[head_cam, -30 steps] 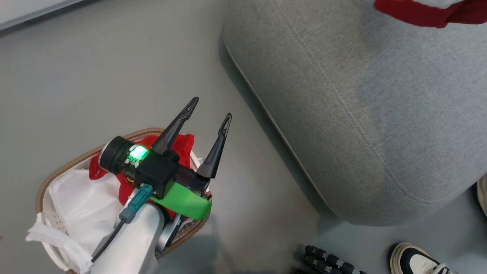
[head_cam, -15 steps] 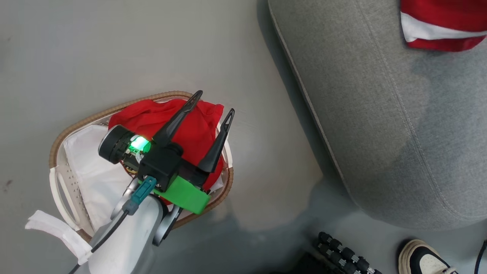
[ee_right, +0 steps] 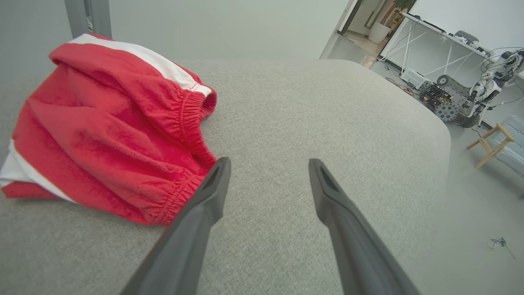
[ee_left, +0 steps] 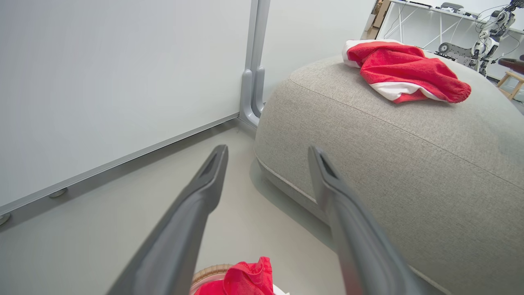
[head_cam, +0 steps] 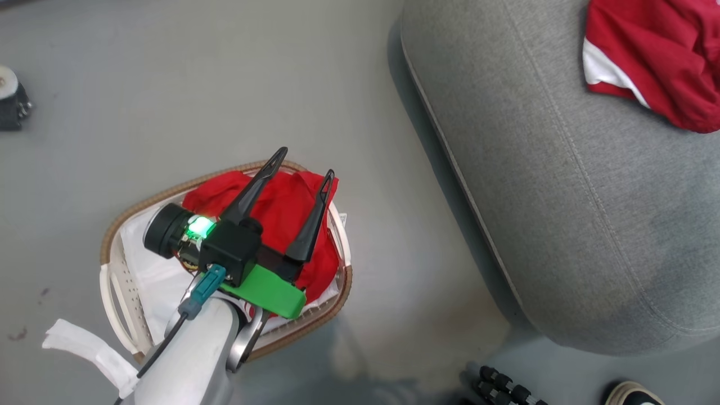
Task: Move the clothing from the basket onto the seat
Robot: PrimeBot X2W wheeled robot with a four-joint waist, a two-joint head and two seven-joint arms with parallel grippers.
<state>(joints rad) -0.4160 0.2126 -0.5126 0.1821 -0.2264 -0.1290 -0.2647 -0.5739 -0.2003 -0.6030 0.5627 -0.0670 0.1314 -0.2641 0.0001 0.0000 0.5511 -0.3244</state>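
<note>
Red clothing [head_cam: 281,208] lies heaped in the white slatted basket [head_cam: 115,281] on the floor. My left gripper [head_cam: 304,163] hovers over it, open and empty. In the left wrist view the left gripper [ee_left: 268,150] points past the basket's brown rim [ee_left: 208,271] toward the grey seat [ee_left: 389,164]. A red garment with white stripes [head_cam: 652,67] rests crumpled on the seat [head_cam: 562,197]. My right gripper [ee_right: 270,163] stands open just above the seat [ee_right: 307,102]. The garment [ee_right: 110,135] lies beside its left finger, and nothing is between the fingers.
The basket sits on grey floor left of the seat. A small black object [head_cam: 11,107] is at the far left, a black ribbed part [head_cam: 506,388] and a shoe [head_cam: 635,394] at the bottom right. A white wall panel [ee_left: 123,82] stands behind.
The head camera has shifted. The striped garment has been let go and now lies crumpled on the seat. My left gripper stays open over the basket.
</note>
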